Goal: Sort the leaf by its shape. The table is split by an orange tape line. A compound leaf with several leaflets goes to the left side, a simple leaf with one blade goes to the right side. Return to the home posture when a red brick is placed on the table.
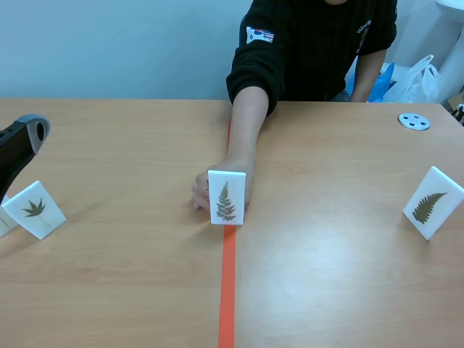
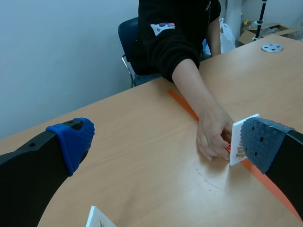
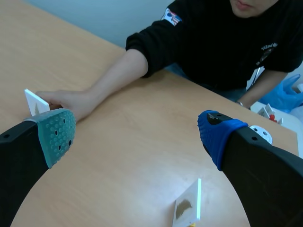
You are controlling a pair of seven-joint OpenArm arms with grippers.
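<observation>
A person's hand [image 1: 203,190] is holding the fern-leaf card [image 1: 226,196] upright on the orange tape line [image 1: 228,290], so it is awaiting sorting, likely leftward, while the left gripper [image 2: 168,142] and right gripper [image 3: 137,137] are hovering with fingers apart, holding nothing.

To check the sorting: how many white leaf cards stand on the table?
3: the left card; the middle card on the tape line, held by a person's hand; and the right card. A white sliver at the far left may be a fourth.
</observation>
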